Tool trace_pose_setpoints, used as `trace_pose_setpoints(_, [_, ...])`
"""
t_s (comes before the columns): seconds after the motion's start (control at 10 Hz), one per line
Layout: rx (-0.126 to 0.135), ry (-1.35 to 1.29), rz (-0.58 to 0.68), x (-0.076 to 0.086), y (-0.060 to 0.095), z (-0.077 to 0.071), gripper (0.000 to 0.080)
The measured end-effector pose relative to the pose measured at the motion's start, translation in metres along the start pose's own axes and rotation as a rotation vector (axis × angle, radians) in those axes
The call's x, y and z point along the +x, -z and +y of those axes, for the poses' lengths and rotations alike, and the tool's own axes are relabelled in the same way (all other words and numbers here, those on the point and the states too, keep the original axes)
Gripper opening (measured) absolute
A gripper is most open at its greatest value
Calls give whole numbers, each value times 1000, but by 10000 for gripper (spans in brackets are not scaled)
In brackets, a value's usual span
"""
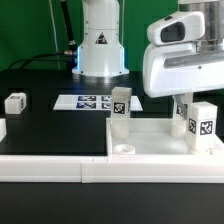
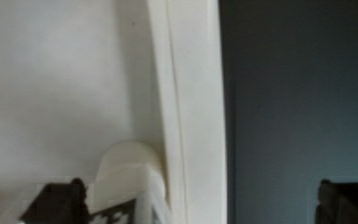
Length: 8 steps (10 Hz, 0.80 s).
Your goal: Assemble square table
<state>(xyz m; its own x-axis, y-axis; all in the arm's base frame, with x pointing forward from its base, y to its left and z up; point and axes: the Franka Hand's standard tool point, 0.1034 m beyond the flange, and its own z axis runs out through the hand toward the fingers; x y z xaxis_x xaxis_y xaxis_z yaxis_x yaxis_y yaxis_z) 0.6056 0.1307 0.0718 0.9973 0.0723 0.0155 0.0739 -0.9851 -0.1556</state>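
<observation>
We see the gripper (image 1: 188, 108) (image 2: 202, 200) spread wide over the raised rim (image 2: 190, 90) of the square slab (image 1: 150, 142), its fingers (image 2: 60, 200) pinching nothing. An upright leg (image 1: 203, 124) (image 2: 131, 172) stands just beside one finger. Towards the exterior view's left, a second leg (image 1: 120, 110) stands at the slab's far corner, well apart. Beyond it the black table (image 1: 50, 125) lies open, with a loose leg (image 1: 15, 101) and the marker board (image 1: 90, 101). The border wall (image 1: 45, 168) lines the near edge.
</observation>
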Motion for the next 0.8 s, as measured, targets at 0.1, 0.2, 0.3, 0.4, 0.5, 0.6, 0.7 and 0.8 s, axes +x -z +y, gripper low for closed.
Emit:
trace_pose_setpoints(0.1, [-7, 73, 8, 0, -1, 9, 649])
trace_pose_setpoints(0.2, [-9, 126, 14, -1, -3, 11, 649])
trace_pose_setpoints(0.3, [-11, 209, 17, 0, -4, 11, 649])
trace_pose_setpoints(0.4, [-13, 255, 21, 3, -1, 9, 649])
trace_pose_setpoints(0.5, [-15, 267, 33, 9, 3, 5, 649])
trace_pose_setpoints(0.6, [-15, 271, 48, 14, 5, 0, 649])
trace_pose_setpoints(0.7, [-15, 269, 46, 13, 4, 1, 649])
trace_pose_setpoints(0.8, [-15, 268, 45, 13, 4, 1, 622])
